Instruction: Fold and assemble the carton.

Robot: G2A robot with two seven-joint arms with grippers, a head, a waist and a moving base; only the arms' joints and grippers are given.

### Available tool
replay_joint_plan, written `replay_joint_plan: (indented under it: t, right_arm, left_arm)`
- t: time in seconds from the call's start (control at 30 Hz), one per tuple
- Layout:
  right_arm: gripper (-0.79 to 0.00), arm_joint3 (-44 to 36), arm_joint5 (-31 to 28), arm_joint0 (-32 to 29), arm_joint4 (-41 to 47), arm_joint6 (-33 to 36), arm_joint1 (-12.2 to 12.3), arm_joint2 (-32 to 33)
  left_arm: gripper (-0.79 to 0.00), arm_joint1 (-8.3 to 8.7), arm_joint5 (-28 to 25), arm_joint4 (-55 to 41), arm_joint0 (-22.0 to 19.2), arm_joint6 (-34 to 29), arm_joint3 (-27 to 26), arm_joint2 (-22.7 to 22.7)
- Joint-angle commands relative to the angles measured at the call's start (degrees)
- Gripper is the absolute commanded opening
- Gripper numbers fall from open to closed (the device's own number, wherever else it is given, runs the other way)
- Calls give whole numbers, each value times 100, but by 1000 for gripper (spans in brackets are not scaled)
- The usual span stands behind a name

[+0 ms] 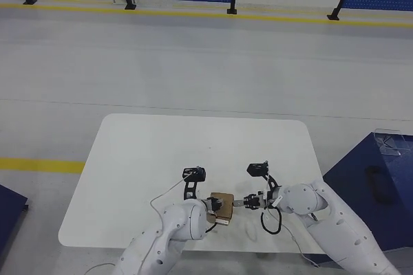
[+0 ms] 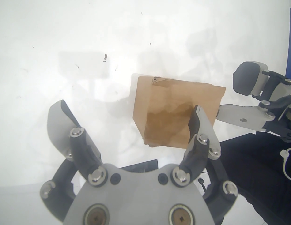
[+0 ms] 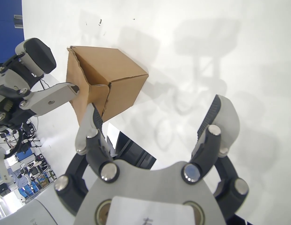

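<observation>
Carton [image 1: 222, 205] of brown cardboard sits in the lower centre of the top view, on the white table [image 1: 158, 151] close to its near edge, folded up into a box shape. In the right wrist view the carton [image 3: 107, 78] shows closed faces meeting at a crisp corner. The end toward the grippers is ragged, with a torn flap edge.

The left gripper [image 1: 212, 208] is just left of it in the top view and the right gripper [image 1: 250, 201] just right, so the box lies between them. Both are spread wide and pinch nothing.

In the left wrist view one finger [image 2: 199, 122] of the left gripper [image 2: 127, 111] overlaps the carton [image 2: 173, 108] face, and the lower finger of the right gripper [image 2: 229, 97] touches its right edge. In the right wrist view, the right gripper [image 3: 154, 111] has one finger [image 3: 92, 115] at the box's lower corner, and the left gripper [image 3: 63, 76] meets the flap.

Small dark specks [image 2: 104, 57] mark the tabletop. A yellow line [image 1: 27, 164] crosses the grey floor at the left of the top view.
</observation>
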Motion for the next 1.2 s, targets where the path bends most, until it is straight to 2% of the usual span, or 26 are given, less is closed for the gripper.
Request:
replay_joint_plan:
  t: [0.0,0.33,0.53,0.67,0.8,0.9,1.03,1.17]
  right_arm:
    - [0,16,15,6,-24,-30,-13,-23]
    - [0,61,93,83,-55,-52,-76,-106]
    - [0,-92,214,82,106,47,-64,77]
    - [0,-213,257,32,20,83,-68,45]
    - [0,-246,318,10,-156,-12,-107,-118]
    - [0,-232,339,26,-184,-34,-136,-196]
    - [0,-168,410,53,-340,-89,-167,-287]
    - [0,-112,465,72,-409,-105,-190,-318]
  left_arm:
    - [0,-13,-8,9,2,-1,11,-5]
    - [0,-68,-35,165,-54,-199,198,-3]
    - [0,-105,17,415,-169,-454,318,38]
    - [0,-93,82,383,17,-230,-158,-171]
    - [0,-37,90,349,439,116,-838,-491]
    - [0,-9,-93,191,775,419,-1258,-638]
    - [0,6,-376,81,1111,866,-1488,-678]
    - [0,0,-417,1,1211,1068,-1552,-705]
